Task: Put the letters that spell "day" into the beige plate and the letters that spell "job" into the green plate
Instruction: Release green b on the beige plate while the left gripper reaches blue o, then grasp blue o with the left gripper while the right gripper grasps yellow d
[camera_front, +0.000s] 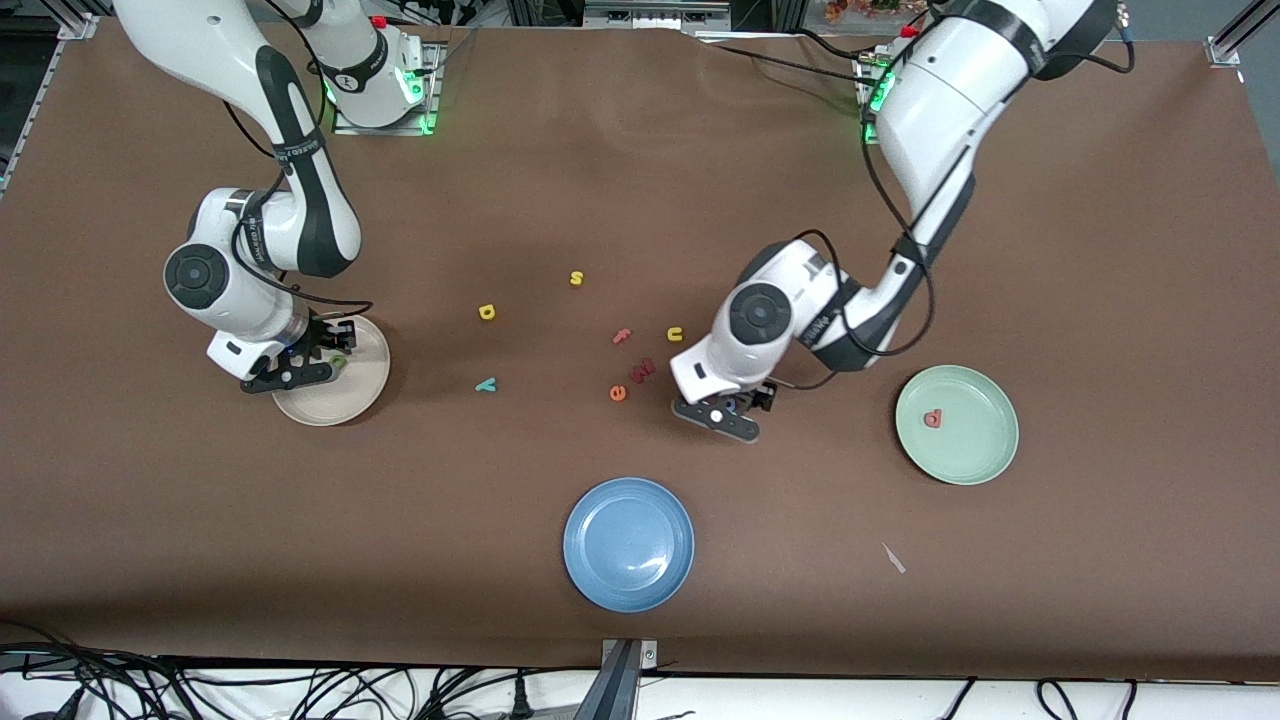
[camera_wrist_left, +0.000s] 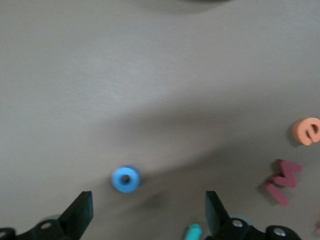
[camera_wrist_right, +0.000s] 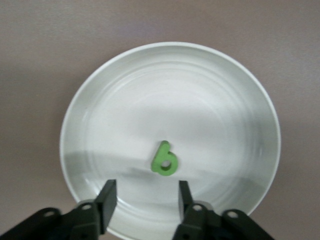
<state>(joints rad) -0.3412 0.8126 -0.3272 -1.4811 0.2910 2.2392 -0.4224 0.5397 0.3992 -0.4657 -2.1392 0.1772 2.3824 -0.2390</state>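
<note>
The beige plate (camera_front: 360, 395) lies at the right arm's end of the table with the green letter (camera_wrist_right: 164, 159) flat in it. My right gripper (camera_wrist_right: 146, 197) hangs open over that plate, nothing between its fingers. The yellow letter with a round bowl (camera_front: 487, 312) and the teal "y" (camera_front: 486, 384) lie on the table. My left gripper (camera_wrist_left: 148, 210) is open just above the table, with the blue "o" (camera_wrist_left: 125, 179) below its fingers and a teal letter (camera_wrist_left: 193, 232) beside one finger. The green plate (camera_front: 985, 455) holds the pinkish-red letter (camera_front: 933, 419).
A blue plate (camera_front: 628, 543) sits nearest the front camera. A yellow "s" (camera_front: 576, 278), pink "f" (camera_front: 622, 336), yellow "u" (camera_front: 675, 334), dark red letter (camera_front: 641, 370) and orange "e" (camera_front: 618, 392) lie mid-table beside the left gripper (camera_front: 745, 402).
</note>
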